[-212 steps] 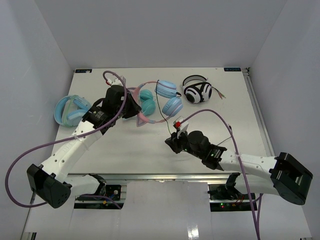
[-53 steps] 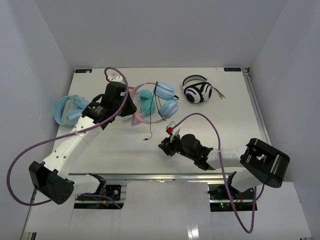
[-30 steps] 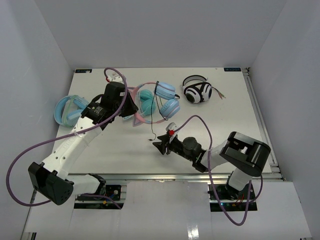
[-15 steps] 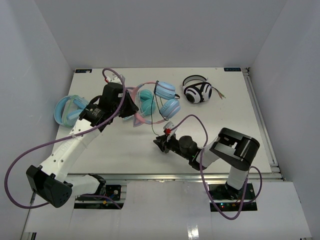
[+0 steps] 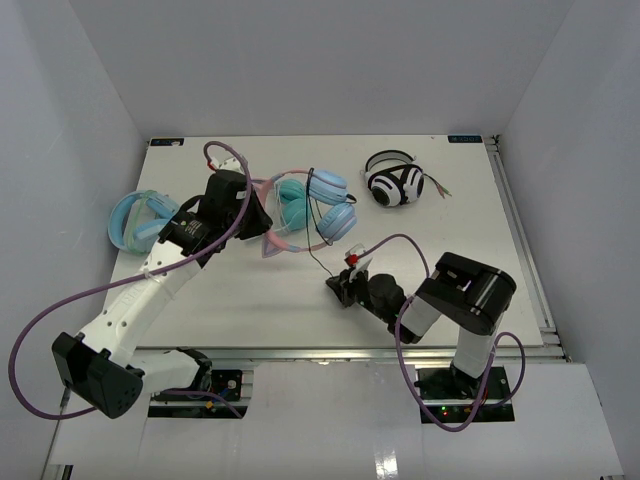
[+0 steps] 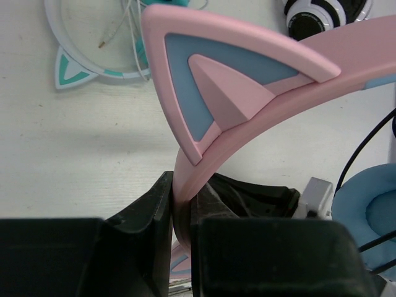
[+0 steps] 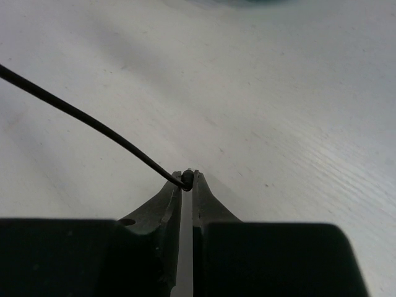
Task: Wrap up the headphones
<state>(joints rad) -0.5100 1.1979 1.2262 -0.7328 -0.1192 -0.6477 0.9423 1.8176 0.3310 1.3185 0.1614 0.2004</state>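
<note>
The headphones have a pink cat-ear headband (image 5: 272, 240) and light blue ear cups (image 5: 338, 221), and they hang over the table's middle back. My left gripper (image 5: 256, 216) is shut on the headband (image 6: 247, 74); in the left wrist view the pink band runs between the jaws of that gripper (image 6: 182, 193). One blue ear cup (image 6: 371, 216) shows at that view's right edge. The thin black cable (image 5: 312, 255) runs from the cups down to my right gripper (image 5: 337, 288). In the right wrist view that gripper (image 7: 187, 179) is shut on the end of the cable (image 7: 80, 114), low over the table.
A white-and-teal cat-ear pair (image 5: 292, 200) lies tangled beside the pink pair; its headband (image 6: 74, 68) shows in the left wrist view. A bulky light blue pair (image 5: 140, 220) lies at the left. Black-and-white headphones (image 5: 395, 183) lie at the back right.
My right gripper has come down low over the table and has just shut on the cable end. My left gripper keeps its hold on the headband and has hardly moved.
</note>
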